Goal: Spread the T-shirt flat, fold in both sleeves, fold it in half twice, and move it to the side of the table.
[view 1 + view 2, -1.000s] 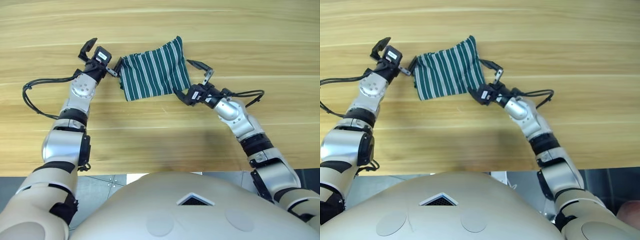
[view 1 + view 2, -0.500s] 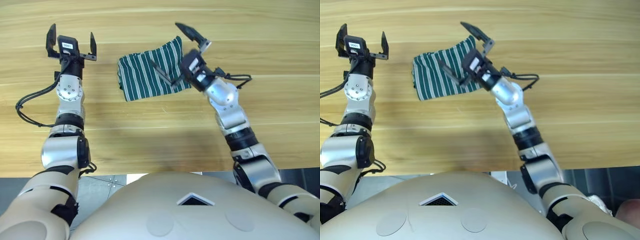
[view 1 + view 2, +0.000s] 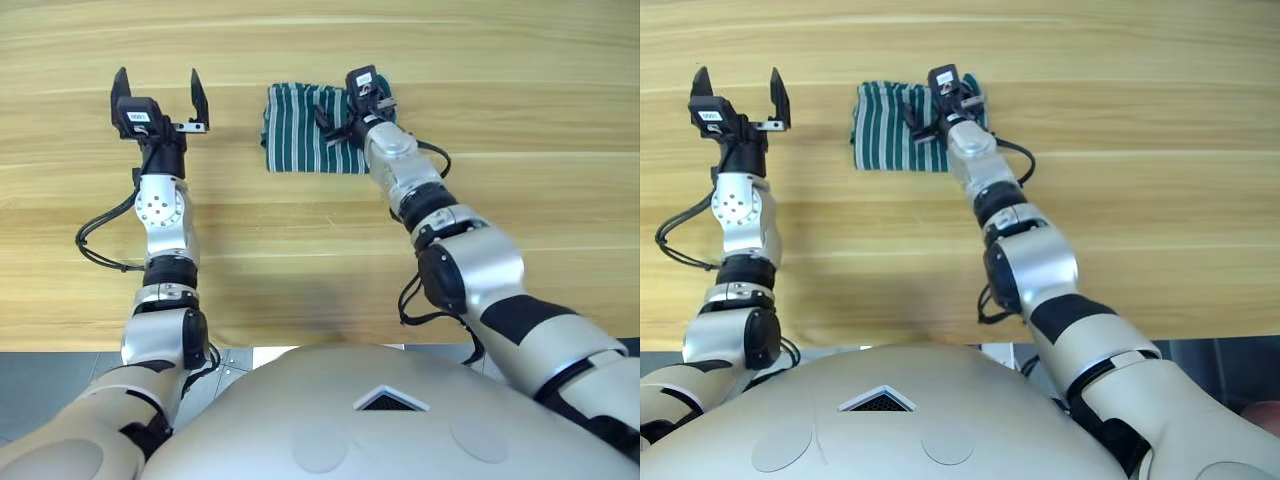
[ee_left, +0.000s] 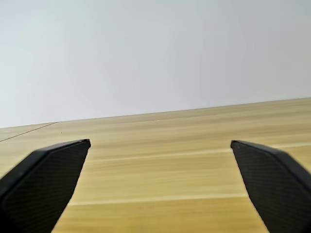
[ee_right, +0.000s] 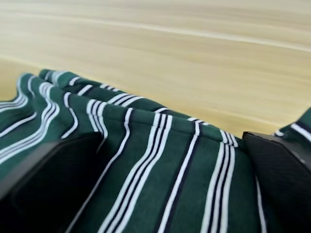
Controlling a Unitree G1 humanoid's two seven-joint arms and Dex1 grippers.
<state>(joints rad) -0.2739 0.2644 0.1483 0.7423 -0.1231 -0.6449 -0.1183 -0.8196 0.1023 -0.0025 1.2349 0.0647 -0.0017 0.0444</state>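
- Dark green T-shirt with thin white stripes [image 3: 298, 130]: folded into a compact, roughly rectangular pad. It sits in the upper centre of the head view, lying on the light wooden table [image 3: 520, 130].
- The stripes run roughly from the pad's far edge to its near edge. The left edge is rounded and looks like a stack of layers. The outline is slightly uneven, not a crisp rectangle.
- In the right wrist view the fabric is close up. Several soft ridges of cloth lie one behind another, and bare wood shows beyond them.
- Right gripper [image 3: 352, 110]: upper centre, on top of the right part of the shirt pad. Its fingers [image 5: 46, 179] are spread wide, and striped cloth fills the whole gap between them. The fabric lies under the fingers; no fold is pinched.
- Left gripper [image 3: 157, 88]: upper left of the head view, well apart from the shirt's left edge. Its fingers point toward the top of the frame. It is fully spread and holds nothing, with bare table showing between the two tips.
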